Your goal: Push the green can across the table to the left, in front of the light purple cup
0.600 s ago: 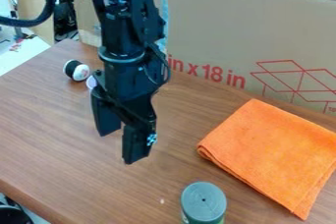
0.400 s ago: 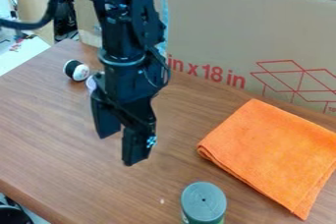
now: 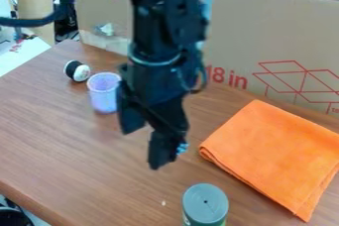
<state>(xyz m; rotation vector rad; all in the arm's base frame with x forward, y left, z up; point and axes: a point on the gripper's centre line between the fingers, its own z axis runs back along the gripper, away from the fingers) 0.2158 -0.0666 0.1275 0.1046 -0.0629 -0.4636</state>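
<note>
The gripper (image 3: pixel 144 145) hangs over the middle of the wooden table, its two fingers spread apart with nothing between them. Just left of the arm stands a small translucent purple cup (image 3: pixel 104 92), its right edge close to the gripper's body in view. Beyond it to the left lies a small black and white cylinder (image 3: pixel 77 71). A folded orange cloth (image 3: pixel 273 155) lies flat at the right. Near the front edge of the view a can with a grey lid (image 3: pixel 205 203) stands upright, below and to the right of the gripper.
A large cardboard sheet (image 3: pixel 265 36) with red print stands along the table's back edge. The brown table (image 3: pixel 73 150) has its front left edge at the lower left, with a dark round object (image 3: pixel 13 217) below it.
The arm and gripper have moved to the right, toward the cloth. The purple cup, mostly hidden behind the arm before, now shows. Cloth, can and cylinder stay where they were.
</note>
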